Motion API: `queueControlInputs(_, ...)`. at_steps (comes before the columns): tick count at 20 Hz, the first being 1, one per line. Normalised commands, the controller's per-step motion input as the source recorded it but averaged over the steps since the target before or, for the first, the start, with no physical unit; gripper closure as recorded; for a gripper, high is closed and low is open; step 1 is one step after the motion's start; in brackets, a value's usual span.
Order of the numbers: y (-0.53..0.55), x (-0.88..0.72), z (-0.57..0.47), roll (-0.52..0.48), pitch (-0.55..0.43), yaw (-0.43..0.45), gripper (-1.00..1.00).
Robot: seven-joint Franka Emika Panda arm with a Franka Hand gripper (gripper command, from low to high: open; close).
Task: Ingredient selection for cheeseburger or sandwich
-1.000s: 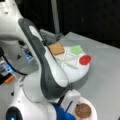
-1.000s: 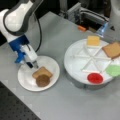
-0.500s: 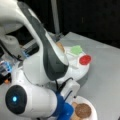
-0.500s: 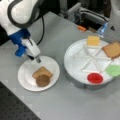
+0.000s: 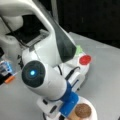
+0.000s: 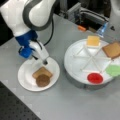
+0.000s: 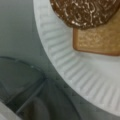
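In a front view the gripper (image 6: 44, 60) is seen just above the white plate (image 6: 25, 77), with the stack lying close by at about five o'clock from the fingertips: a round, dark-brown, rough-grained patty (image 6: 42, 80) overlapping a flat tan toast slice (image 6: 41, 71). Whether the fingers are apart or together cannot be told. On the divided round tray (image 6: 75, 75) at three o'clock are left the yellow cheese square (image 6: 93, 40), a second toast slice (image 6: 112, 49), the green lettuce leaf (image 6: 113, 70) and the red tomato disc (image 6: 95, 78).
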Motion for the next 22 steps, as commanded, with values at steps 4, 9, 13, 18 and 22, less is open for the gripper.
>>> queueControlInputs(4,0.54,-0.86,0.07,-0.486,-0.156,-0.104,-1.00)
queueControlInputs(9,0.40,-0.65,-0.11,-0.434,-0.180,-0.032,-1.00)
queueControlInputs(13,0.21,-0.34,-0.16,-0.309,-0.169,-0.014,-1.00)
queueControlInputs(18,0.05,-0.12,-0.07,-0.200,-0.116,-0.009,-1.00)
queueControlInputs(22,0.03,-0.06,-0.02,-0.164,-0.077,0.002,-1.00)
